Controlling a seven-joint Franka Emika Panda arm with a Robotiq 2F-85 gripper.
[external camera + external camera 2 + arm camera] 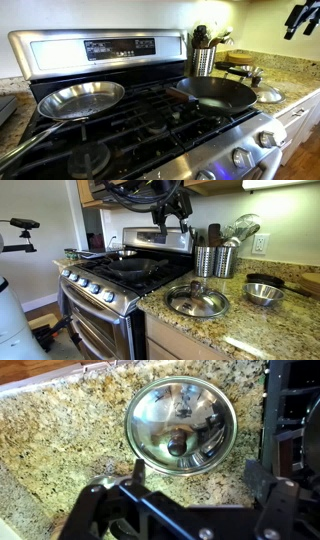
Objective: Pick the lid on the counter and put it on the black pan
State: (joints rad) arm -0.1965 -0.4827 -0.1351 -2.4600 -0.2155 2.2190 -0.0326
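The lid (180,425) is round, shiny and domed with a small central knob. It lies flat on the speckled granite counter (60,440). It also shows in both exterior views (197,300) (268,95), just beside the stove. The black pan (215,93) sits on a front burner nearest the lid and shows in an exterior view (130,265) too. My gripper (198,485) is open and empty, hanging well above the lid, which lies just beyond its fingertips in the wrist view. The gripper appears high in both exterior views (172,215) (303,18).
A shiny silver pan (80,98) sits on the stove's other side. Two metal utensil holders (214,260) stand at the wall behind the lid. A small steel bowl (265,293) sits further along the counter. The black stove grate edge (290,430) borders the lid.
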